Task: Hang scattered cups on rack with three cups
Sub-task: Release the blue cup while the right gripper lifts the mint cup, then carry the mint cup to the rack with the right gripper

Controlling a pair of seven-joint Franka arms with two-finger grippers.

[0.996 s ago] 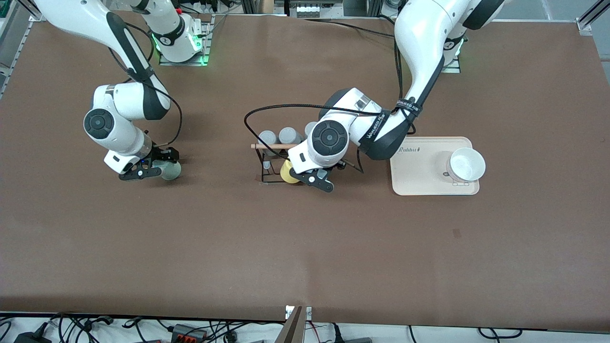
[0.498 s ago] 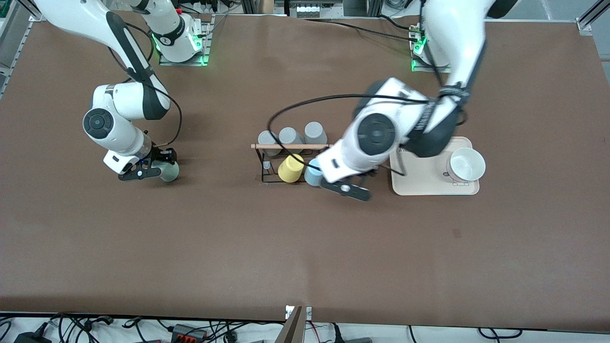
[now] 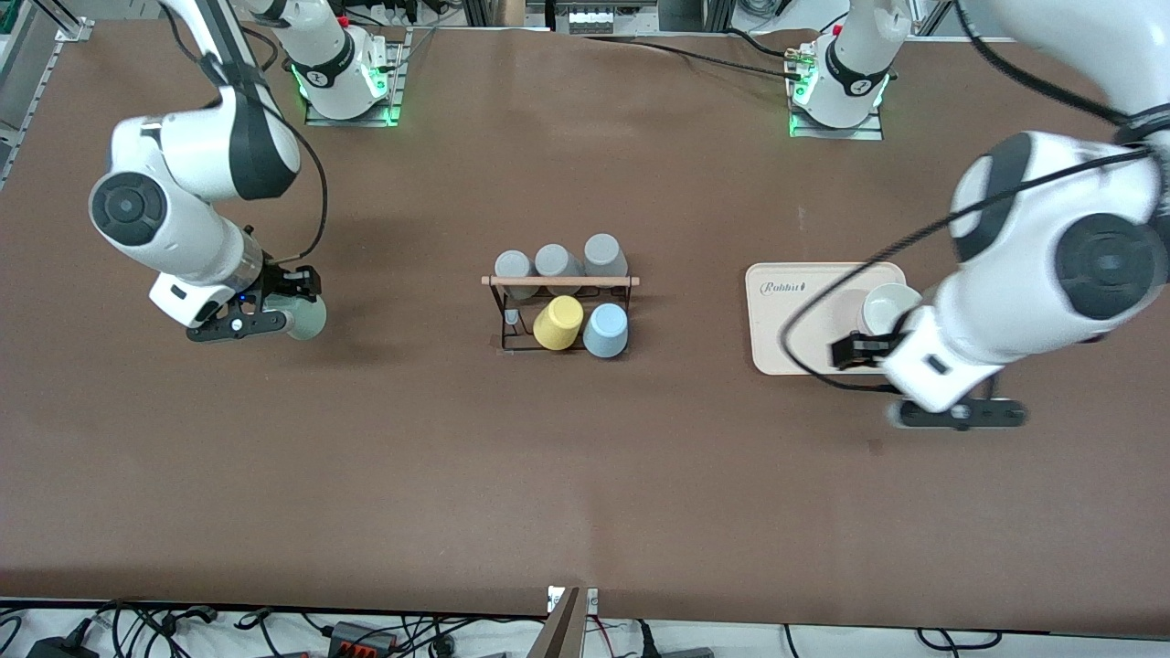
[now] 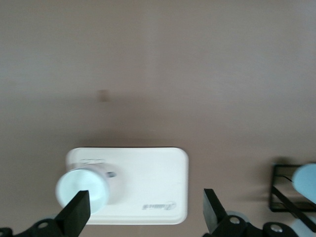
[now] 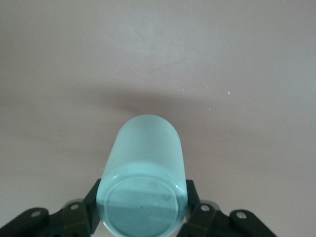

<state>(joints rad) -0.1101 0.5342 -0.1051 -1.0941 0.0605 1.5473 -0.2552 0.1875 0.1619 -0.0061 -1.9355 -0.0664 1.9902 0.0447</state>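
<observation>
Tabletop near the camera bare: room to swing. Left gripper [image 3: 958, 413], jaws wide and empty, hangs by the cream tray [image 3: 795, 352]. Right gripper [image 3: 265, 315] pinches the sage green cup [image 3: 306, 320], lifted. Blue cup [image 3: 605, 330] already sits on the rack [image 3: 559, 281]. Risk: green cup clipping the yellow cup [image 3: 558, 323] or the rod on approach.

The left gripper [image 3: 960, 413] is pretty smeared in the front view, and the left arm covers part of the white bowl [image 3: 888, 307] on the cream tray [image 3: 795, 320]. In the left wrist view the light blue cup [image 4: 306, 180] and the rack [image 4: 289, 193] get cut off by the picture's edge. All but one of the rack's pegs sit hidden under the cups.
</observation>
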